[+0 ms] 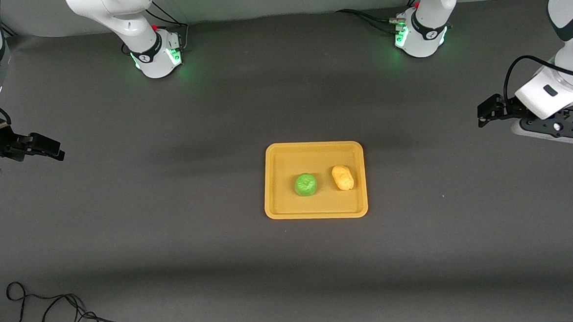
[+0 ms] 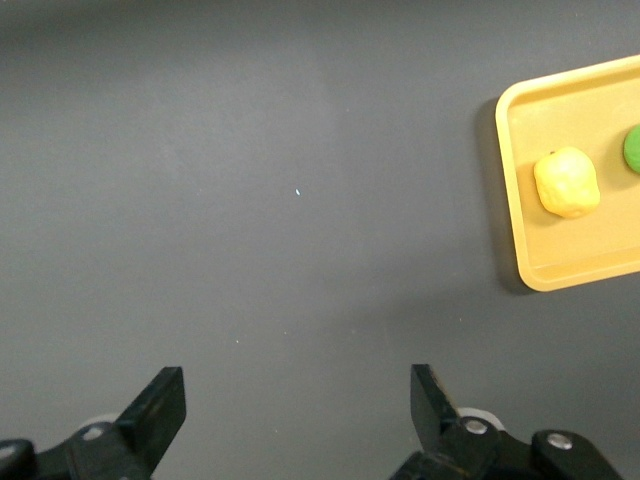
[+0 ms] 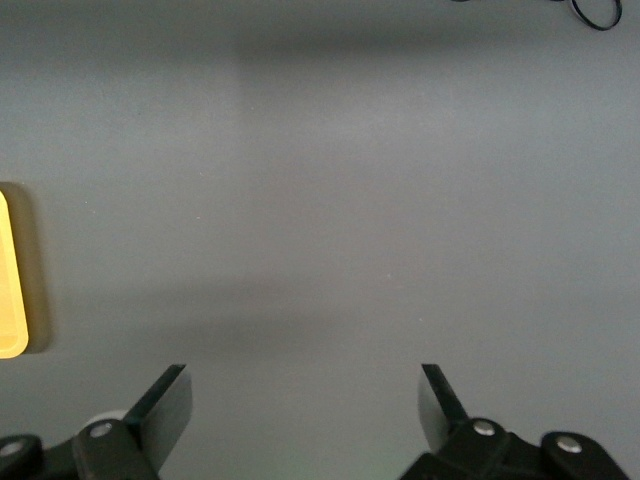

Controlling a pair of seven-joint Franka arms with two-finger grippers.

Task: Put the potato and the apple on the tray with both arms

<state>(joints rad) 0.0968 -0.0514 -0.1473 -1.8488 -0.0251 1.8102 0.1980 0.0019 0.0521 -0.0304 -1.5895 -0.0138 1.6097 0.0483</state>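
The yellow-orange tray [image 1: 276, 156] lies in the middle of the table. The green apple [image 1: 305, 184] and the tan potato [image 1: 342, 177] sit side by side on it, the potato toward the left arm's end. The left wrist view shows the tray's end [image 2: 520, 150], the potato [image 2: 566, 182] and an edge of the apple [image 2: 632, 148]. My left gripper [image 1: 482, 114] is open and empty, held up over bare table at the left arm's end; it also shows in its wrist view [image 2: 298, 405]. My right gripper [image 1: 53, 149] is open and empty over bare table at the right arm's end, also in its wrist view [image 3: 305, 400].
A loose black cable [image 1: 54, 315] lies on the table near the front edge at the right arm's end. A corner of the tray [image 3: 10, 290] shows in the right wrist view. The table is covered in dark grey cloth.
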